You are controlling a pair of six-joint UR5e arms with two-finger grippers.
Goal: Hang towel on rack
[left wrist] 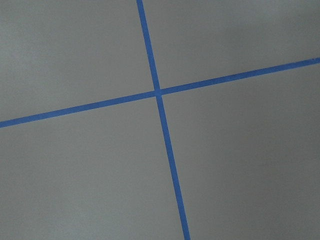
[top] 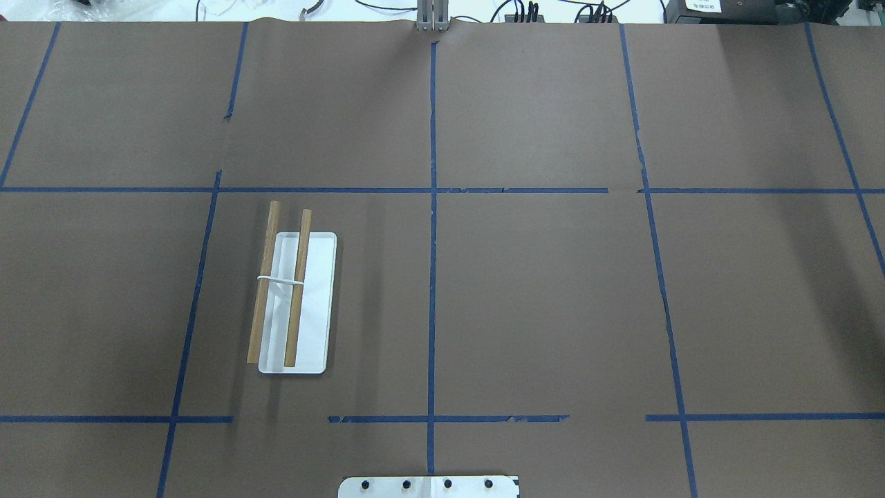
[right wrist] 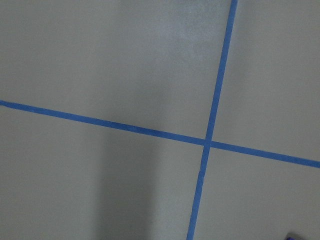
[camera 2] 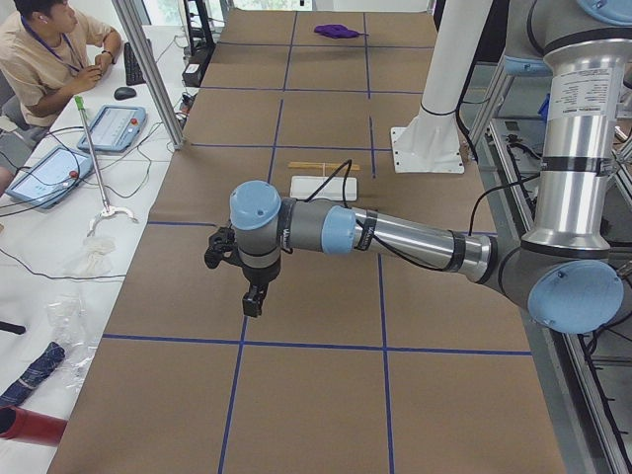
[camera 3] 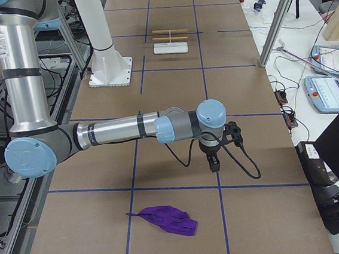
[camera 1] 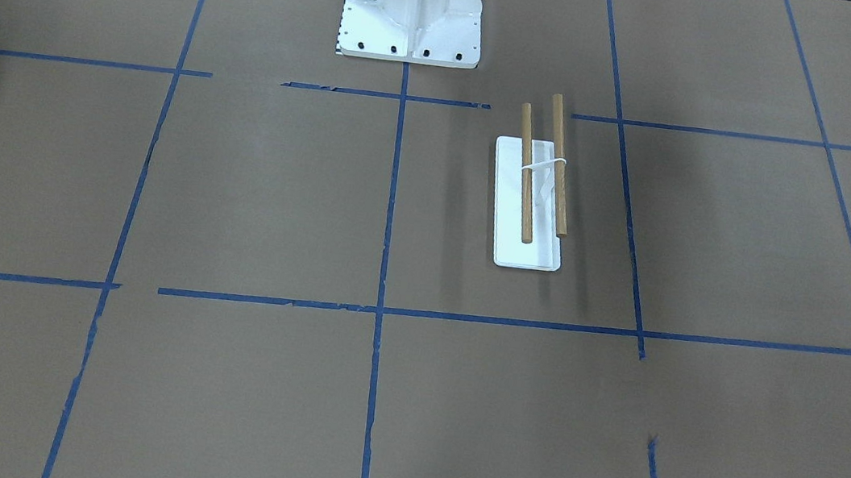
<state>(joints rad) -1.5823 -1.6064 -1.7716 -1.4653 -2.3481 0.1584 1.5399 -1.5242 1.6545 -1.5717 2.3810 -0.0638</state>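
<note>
left hand [camera 2: 254,307]: pointing down | right hand [camera 3: 213,165]: pointing down | jaw state: unclear

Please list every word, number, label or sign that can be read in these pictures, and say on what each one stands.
No text is readable in any view.
White label on the left arm's silver tube: print too small to read.
White sticker on the black box at the overhead view's top right: blurred, unreadable.
Blue-edged tablet screens: too small to read.
</note>
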